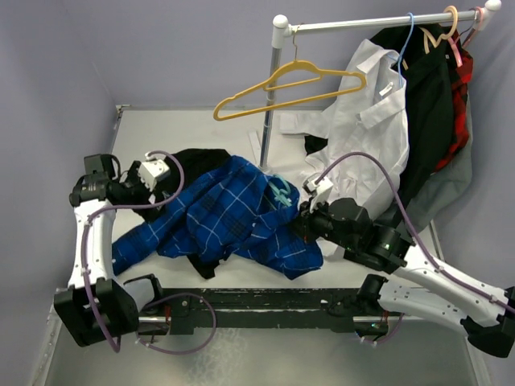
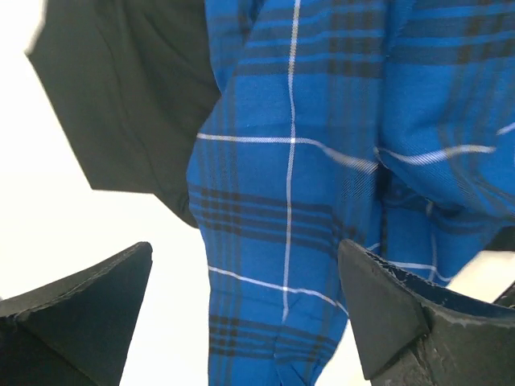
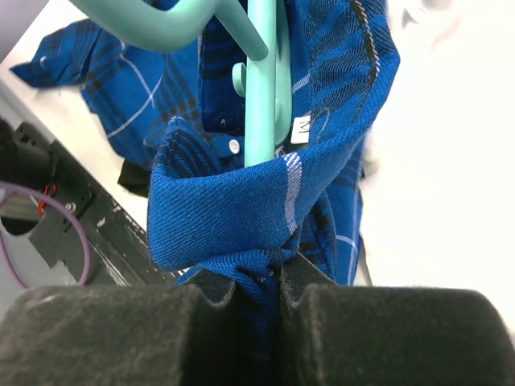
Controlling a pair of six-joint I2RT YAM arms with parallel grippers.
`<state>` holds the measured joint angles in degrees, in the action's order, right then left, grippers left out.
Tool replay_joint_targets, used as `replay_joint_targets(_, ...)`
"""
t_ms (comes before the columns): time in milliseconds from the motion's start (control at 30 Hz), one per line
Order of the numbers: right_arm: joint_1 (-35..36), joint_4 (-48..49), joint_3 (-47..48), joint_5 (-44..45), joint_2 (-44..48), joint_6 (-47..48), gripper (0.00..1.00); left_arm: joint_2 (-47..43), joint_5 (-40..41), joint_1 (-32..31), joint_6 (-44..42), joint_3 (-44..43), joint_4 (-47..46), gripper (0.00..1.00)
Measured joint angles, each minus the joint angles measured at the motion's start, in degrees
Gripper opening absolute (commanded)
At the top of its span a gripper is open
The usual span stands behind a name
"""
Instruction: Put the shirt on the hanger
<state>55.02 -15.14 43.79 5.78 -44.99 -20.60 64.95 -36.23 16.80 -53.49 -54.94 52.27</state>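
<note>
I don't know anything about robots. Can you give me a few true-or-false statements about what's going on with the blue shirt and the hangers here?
1. The right gripper is pinched shut on the shirt. True.
2. The left gripper is clamped on the shirt too. False: its fingers stand wide apart, closed on nothing.
3. The yellow hanger lies on the table. False: it hangs from the rail.
4. The teal hanger stands right beside the shirt's white neck label. True.
</note>
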Motion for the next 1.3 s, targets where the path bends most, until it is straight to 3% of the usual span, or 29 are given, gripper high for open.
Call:
replay_joint_targets(167, 0.0, -11.9, 3.1, 9.6, 3.5, -12.5, 0.00, -3.5, -5.3, -1.2, 7.7, -11.0, 4.1, 1.00)
replay_joint_targets(333, 0.0, -23.7, 7.6, 19.8, 8.4, -19.9, 0.00, -2.8, -10.6, -3.1, 16.1, -20.9, 0.9, 1.00)
replay_joint_targets(500, 0.0, -32.8, 23.5, 29.0, 2.4, -21.3, 0.00, 4.0, -21.6, -5.7, 17.7, -27.9, 1.8, 1.00)
replay_joint_targets(700, -2.5, -35.0, 37.9, 36.3, -7.6, -15.4, 0.00, 10.3, -28.0, -6.0, 19.5, -29.6, 1.0, 1.00)
replay_joint_targets(933, -30.0, -28.6, 42.5, 22.8, -17.3, -1.8, 0.00, 13.1, -34.4, -6.5, 18.4, -31.7, 2.9, 1.00)
replay_joint_targets(1300, -39.7, -26.5, 64.0, 10.6, -33.3, 7.2, 0.00, 1.6, -33.6, -6.8, 16.7, -21.9, 5.6, 1.00)
